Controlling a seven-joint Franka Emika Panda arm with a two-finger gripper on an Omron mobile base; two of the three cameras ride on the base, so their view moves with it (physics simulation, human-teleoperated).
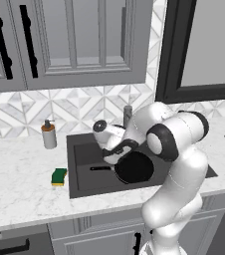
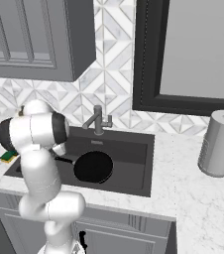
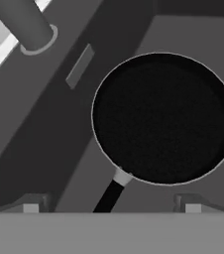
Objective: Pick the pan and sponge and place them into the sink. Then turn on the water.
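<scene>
The black pan (image 1: 134, 168) (image 2: 93, 167) lies flat on the floor of the dark sink (image 1: 84, 149) (image 2: 129, 149), its thin handle pointing left. My gripper (image 1: 115, 157) hangs low over the handle, open and holding nothing. In the hand view the pan (image 3: 163, 119) sits just ahead of my gripper (image 3: 111, 207). The handle runs down between the spread fingertips (image 3: 30, 206) without touching them. The green and yellow sponge (image 1: 59, 177) (image 2: 8, 157) rests on the marble counter just left of the sink. The grey faucet (image 1: 128, 114) (image 2: 98, 120) (image 3: 27, 25) stands behind the basin, with no water running.
A brown-topped soap dispenser (image 1: 49, 134) stands at the sink's back left corner. A grey cylinder (image 2: 219, 144) stands on the counter to the right. Wall cabinets hang above, and a dark window frame lies behind the sink.
</scene>
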